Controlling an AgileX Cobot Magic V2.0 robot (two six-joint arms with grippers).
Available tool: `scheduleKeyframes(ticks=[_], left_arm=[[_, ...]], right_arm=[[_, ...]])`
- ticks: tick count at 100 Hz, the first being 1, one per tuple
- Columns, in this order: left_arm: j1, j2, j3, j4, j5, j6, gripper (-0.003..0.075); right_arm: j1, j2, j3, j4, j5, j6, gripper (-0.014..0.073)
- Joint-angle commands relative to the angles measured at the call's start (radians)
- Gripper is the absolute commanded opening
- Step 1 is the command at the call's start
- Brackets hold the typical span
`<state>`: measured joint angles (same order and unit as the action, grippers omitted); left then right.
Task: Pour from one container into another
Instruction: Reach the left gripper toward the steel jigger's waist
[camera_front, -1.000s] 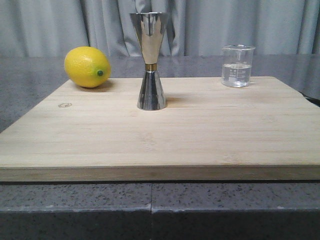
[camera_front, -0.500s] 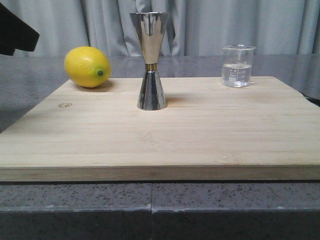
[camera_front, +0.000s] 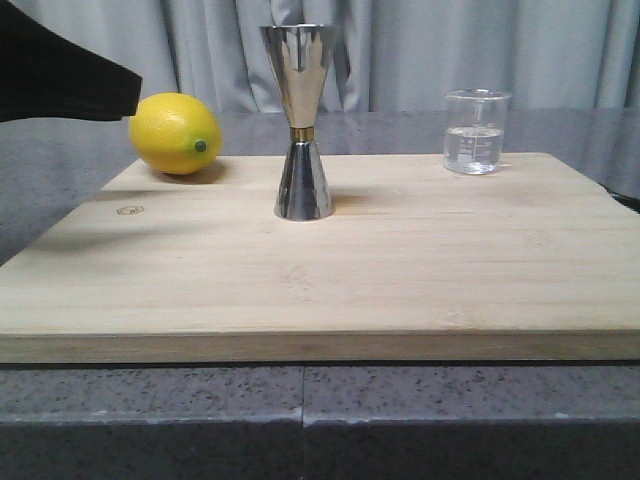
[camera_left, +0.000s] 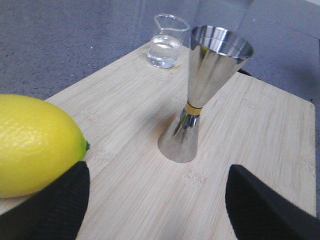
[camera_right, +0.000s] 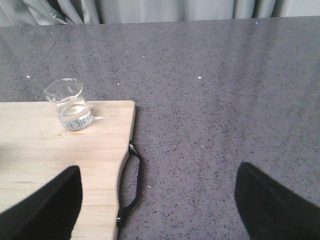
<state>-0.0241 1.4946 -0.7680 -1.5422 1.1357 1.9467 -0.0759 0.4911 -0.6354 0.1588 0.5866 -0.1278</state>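
Note:
The clear glass beaker (camera_front: 475, 132), partly filled with clear liquid, stands at the far right corner of the wooden board (camera_front: 400, 270). Upright near the board's middle is the steel jigger (camera_front: 300, 120) with its gold waist band. My left gripper (camera_left: 157, 210) is open and empty, hovering over the board's left end; the jigger (camera_left: 202, 90) stands ahead of it and the beaker (camera_left: 166, 42) is beyond. In the front view only a dark part of the left arm (camera_front: 60, 75) shows at top left. My right gripper (camera_right: 157, 205) is open and empty, off the board's right edge, short of the beaker (camera_right: 70, 105).
A yellow lemon (camera_front: 175, 133) lies at the board's far left corner, close beside my left finger (camera_left: 55, 210). A black handle (camera_right: 131, 185) sticks out from the board's right edge. Grey speckled counter (camera_right: 225, 100) surrounds the board; curtains hang behind.
The left arm has come into the front view from the upper left and moved further right, toward the lemon. Jigger, beaker and lemon have not moved.

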Motion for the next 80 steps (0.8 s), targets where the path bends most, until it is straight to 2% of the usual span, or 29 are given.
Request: scheduleKeyframes(ticks=[1, 20, 37, 58, 80], left_arm=[[-0.002, 0.002, -0.020, -0.103, 0.131, 0.061, 0.0514], [-0.019, 0.049, -0.020, -0.155, 0.134, 0.147, 0.0514], [-0.077, 0.073, -0.020, -0.220, 0.134, 0.232, 0.0514], [-0.165, 0.092, -0.020, -0.309, 0.134, 0.277, 0.0514], [-0.254, 0.145, -0.066, -0.309, 0.134, 0.291, 0.0514]], right_arm=[[-0.007, 0.013, -0.036, 0.006, -0.066, -0.005, 0.0583], [-0.007, 0.013, -0.036, 0.006, -0.066, -0.005, 0.0583], [-0.007, 0.013, -0.036, 0.006, -0.066, -0.005, 0.0583], [-0.007, 0.013, -0.036, 0.006, -0.066, -0.005, 0.0583], [-0.007, 0.013, -0.036, 0.006, -0.066, -0.005, 0.0583]])
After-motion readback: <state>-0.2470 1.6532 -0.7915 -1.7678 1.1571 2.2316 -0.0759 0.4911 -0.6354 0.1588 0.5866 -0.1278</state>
